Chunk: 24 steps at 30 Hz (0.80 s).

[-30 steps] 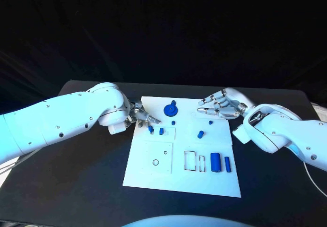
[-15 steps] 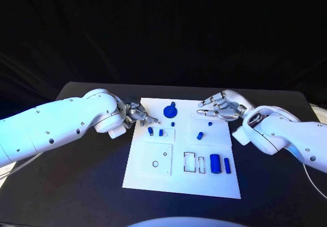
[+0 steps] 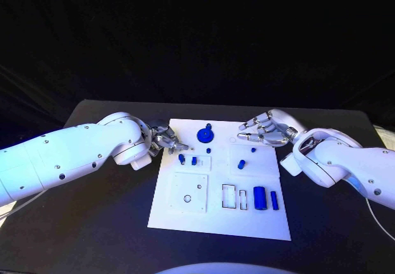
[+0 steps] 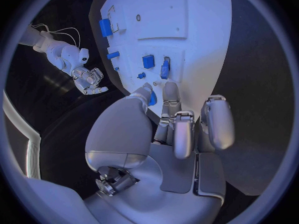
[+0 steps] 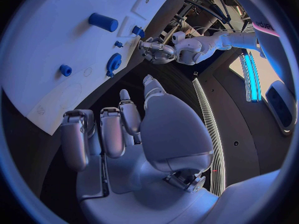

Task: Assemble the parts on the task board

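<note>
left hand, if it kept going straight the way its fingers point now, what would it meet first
Probably the small blue part standing at the near-left of the task board. The left hand sits at the board's left edge, fingertips aimed at that piece and the blue part beside it. Height above the board is unclear.

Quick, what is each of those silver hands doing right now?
Left hand: pinching a small blue part over the task board.
Right hand: holds nothing, fingers loosely curled and apart.

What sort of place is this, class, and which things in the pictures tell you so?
Most likely a robotics lab or test bench: a white task board with small blue parts lies on a black table against a dark backdrop, with two white robot arms reaching over it.
</note>
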Each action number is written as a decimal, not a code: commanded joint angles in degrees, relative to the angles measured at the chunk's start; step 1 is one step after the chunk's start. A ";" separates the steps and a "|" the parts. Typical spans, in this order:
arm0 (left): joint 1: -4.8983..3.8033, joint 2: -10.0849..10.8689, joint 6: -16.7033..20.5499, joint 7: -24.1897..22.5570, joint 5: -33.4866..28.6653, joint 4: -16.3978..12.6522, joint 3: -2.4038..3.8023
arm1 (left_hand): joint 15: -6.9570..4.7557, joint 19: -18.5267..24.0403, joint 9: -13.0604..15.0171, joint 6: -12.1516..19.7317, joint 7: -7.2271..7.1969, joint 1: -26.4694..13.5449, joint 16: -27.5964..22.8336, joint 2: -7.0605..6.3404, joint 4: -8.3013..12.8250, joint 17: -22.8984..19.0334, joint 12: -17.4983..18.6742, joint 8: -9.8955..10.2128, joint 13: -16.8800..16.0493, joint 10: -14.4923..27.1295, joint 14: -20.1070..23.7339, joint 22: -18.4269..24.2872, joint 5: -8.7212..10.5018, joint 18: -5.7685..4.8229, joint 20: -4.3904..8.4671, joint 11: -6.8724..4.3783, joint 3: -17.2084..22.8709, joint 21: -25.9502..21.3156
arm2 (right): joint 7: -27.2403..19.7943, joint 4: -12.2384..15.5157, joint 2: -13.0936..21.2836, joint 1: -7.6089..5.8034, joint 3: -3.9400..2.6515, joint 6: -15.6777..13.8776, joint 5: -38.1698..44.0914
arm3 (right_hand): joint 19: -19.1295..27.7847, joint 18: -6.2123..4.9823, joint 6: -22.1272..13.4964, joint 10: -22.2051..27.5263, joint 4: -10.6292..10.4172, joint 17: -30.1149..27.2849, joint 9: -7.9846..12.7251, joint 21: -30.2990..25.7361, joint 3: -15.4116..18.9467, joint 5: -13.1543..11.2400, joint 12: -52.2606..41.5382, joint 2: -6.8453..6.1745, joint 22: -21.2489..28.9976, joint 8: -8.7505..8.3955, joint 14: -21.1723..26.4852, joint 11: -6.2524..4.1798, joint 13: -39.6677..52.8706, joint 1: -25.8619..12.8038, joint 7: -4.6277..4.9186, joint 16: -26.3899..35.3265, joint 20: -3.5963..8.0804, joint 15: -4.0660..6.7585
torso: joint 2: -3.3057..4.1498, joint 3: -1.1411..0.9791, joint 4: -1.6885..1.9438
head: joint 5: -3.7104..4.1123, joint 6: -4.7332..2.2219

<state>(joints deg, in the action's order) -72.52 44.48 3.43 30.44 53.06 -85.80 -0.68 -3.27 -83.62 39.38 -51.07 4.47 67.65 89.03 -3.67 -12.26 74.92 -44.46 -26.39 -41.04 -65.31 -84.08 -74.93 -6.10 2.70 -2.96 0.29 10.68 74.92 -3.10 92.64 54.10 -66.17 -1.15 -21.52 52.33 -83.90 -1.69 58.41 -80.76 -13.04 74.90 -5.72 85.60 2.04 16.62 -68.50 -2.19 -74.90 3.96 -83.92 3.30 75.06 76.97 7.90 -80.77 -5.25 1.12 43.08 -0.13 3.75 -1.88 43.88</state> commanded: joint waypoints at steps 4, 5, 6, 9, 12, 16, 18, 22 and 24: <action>0.04 -0.10 1.52 0.27 1.50 0.06 0.01 | -0.17 -1.05 -0.21 -0.69 -0.03 0.13 0.45 0.65 -0.44 14.43 -0.29 -0.37 0.12 -0.69 -5.73 -7.78 -0.30 0.50 0.13 -0.07 -0.05 0.51 | -0.47 0.03 -0.01 0.06 0.01 0.72 0.09 | -0.09 -0.35 0.27 0.09 0.02 4.15 -0.09 -0.20 0.40 0.33 0.29 0.38 -7.68 0.01 -3.45 -0.37 2.36 0.03 -0.06 0.30 0.01 0.04 | 0.05 0.02 0.04 | -0.05 0.00; 0.04 -0.09 1.58 0.35 1.51 0.08 0.01 | -0.18 -1.10 -0.25 -0.74 -0.06 0.16 0.50 0.69 -0.47 14.50 -0.31 -0.41 0.13 -0.73 -5.75 -7.84 -0.30 0.47 0.14 -0.09 -0.06 0.63 | -0.47 0.03 -0.01 0.06 0.01 0.72 0.09 | -0.06 -0.36 0.28 0.09 0.03 4.11 -0.10 -0.23 0.41 0.37 0.30 0.44 -7.65 0.02 -3.44 -0.38 2.36 0.07 -0.06 0.34 0.00 0.04 | 0.05 0.03 0.02 | -0.05 0.00; 0.05 -0.09 1.57 0.44 1.52 0.09 0.01 | -0.21 -1.17 -0.31 -0.81 -0.10 0.23 0.57 0.75 -0.52 14.59 -0.35 -0.47 0.16 -0.79 -5.78 -7.93 -0.31 0.43 0.16 -0.13 -0.08 0.80 | -0.47 0.03 -0.01 0.06 0.01 0.72 0.09 | -0.05 -0.36 0.28 0.09 0.03 4.10 -0.10 -0.23 0.41 0.38 0.30 0.45 -7.64 0.02 -3.43 -0.38 2.36 0.07 -0.06 0.35 0.00 0.04 | 0.06 0.04 0.00 | -0.04 0.00; 0.05 -0.12 1.04 0.74 1.53 0.10 0.02 | -0.47 -1.68 -0.81 -1.56 -0.48 0.73 0.97 1.23 -0.89 15.08 -0.73 -0.99 0.36 -1.52 -5.92 -8.56 -0.32 0.19 0.38 -0.47 -0.20 1.98 | -0.48 0.03 -0.02 0.06 0.01 0.72 0.09 | -0.05 -0.36 0.28 0.09 0.03 4.10 -0.10 -0.23 0.41 0.38 0.30 0.45 -7.64 0.02 -3.43 -0.38 2.36 0.07 -0.06 0.35 0.00 0.04 | 0.03 0.04 -0.02 | -0.04 0.03; 0.05 -0.22 -0.40 1.40 1.53 0.09 0.02 | -0.75 -2.19 -1.44 -2.37 -0.85 1.04 0.97 1.72 -1.32 15.08 -2.52 -1.27 -1.09 -3.08 -5.92 -9.23 -0.33 -0.07 0.62 -0.81 -0.31 3.23 | -0.50 0.02 -0.04 0.07 0.01 0.74 0.09 | -0.05 -0.36 0.28 0.09 0.03 4.10 -0.10 -0.23 0.41 0.38 0.30 0.45 -7.64 0.02 -3.43 -0.38 2.36 0.07 -0.06 0.35 0.00 0.04 | 0.01 0.04 0.04 | -0.06 0.07; 0.05 -0.34 -2.44 2.45 1.64 0.09 0.02 | -0.99 -2.61 -2.31 -3.17 -1.14 1.07 0.97 2.18 -1.99 15.08 -4.33 -1.32 -2.67 -4.56 -5.92 -9.81 -0.34 -0.30 0.86 -1.07 -0.60 4.30 | -0.49 0.02 -0.06 0.08 0.01 0.76 0.09 | -0.05 -0.36 0.28 0.09 0.03 4.10 -0.10 -0.23 0.41 0.38 0.30 0.45 -7.64 0.02 -3.43 -0.38 2.36 0.07 -0.06 0.35 0.00 0.04 | 0.01 0.03 0.05 | -0.08 0.09; 0.05 -0.37 -3.18 2.93 1.81 0.10 0.02 | -1.05 -2.76 -2.60 -3.41 -1.20 1.08 0.97 2.35 -2.19 15.08 -4.88 -1.31 -3.17 -4.98 -5.92 -10.02 -0.34 -0.39 0.93 -1.15 -0.68 4.70 | -0.48 0.03 -0.07 0.08 0.01 0.77 0.10 | -0.05 -0.36 0.28 0.09 0.03 4.10 -0.10 -0.23 0.41 0.38 0.30 0.45 -7.64 0.02 -3.43 -0.38 2.36 0.08 -0.06 0.35 0.00 0.04 | 0.01 0.03 0.07 | -0.13 0.11; 0.04 -0.47 -4.11 3.76 2.16 0.19 0.02 | -1.11 -2.87 -2.86 -3.62 -1.27 1.03 0.97 2.48 -2.41 15.08 -5.26 -1.29 -3.49 -5.31 -5.92 -10.17 -0.33 -0.45 0.99 -1.20 -0.79 4.97 | -0.49 0.01 -0.09 0.09 0.01 0.78 0.10 | -0.03 -0.37 0.29 0.10 0.04 4.09 -0.11 -0.25 0.42 0.41 0.29 0.49 -7.61 0.03 -3.43 -0.38 2.36 0.11 -0.07 0.36 0.00 0.04 | -0.02 0.04 0.04 | -0.19 0.12; 0.04 -0.51 -4.37 4.01 2.26 0.23 0.02 | -1.11 -2.87 -2.86 -3.62 -1.27 1.03 0.97 2.48 -2.41 15.08 -5.26 -1.29 -3.49 -5.31 -5.92 -10.17 -0.33 -0.45 0.99 -1.20 -0.79 4.97 | -0.50 0.02 -0.09 0.10 0.01 0.77 0.11 | -0.03 -0.37 0.29 0.10 0.04 4.09 -0.11 -0.25 0.42 0.41 0.29 0.49 -7.61 0.03 -3.43 -0.38 2.36 0.11 -0.07 0.36 0.00 0.04 | -0.01 0.03 0.04 | -0.19 0.12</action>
<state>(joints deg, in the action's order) -72.49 44.10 1.56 33.13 54.65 -85.55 -0.68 -4.10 -83.83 36.57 -54.27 3.16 68.75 89.83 -1.81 -14.24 74.91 -49.47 -27.39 -44.49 -70.35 -84.06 -74.92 -6.10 2.70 -2.33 -0.83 9.95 79.59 -3.11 92.62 54.06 -66.12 -1.15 -21.49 52.29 -83.90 -1.69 58.41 -80.75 -13.04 74.94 -5.76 85.60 2.03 16.85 -68.51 -2.19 -74.94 3.96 -83.92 3.30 75.06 76.97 7.90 -80.77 -5.25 1.12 43.08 -0.09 3.80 -2.05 43.99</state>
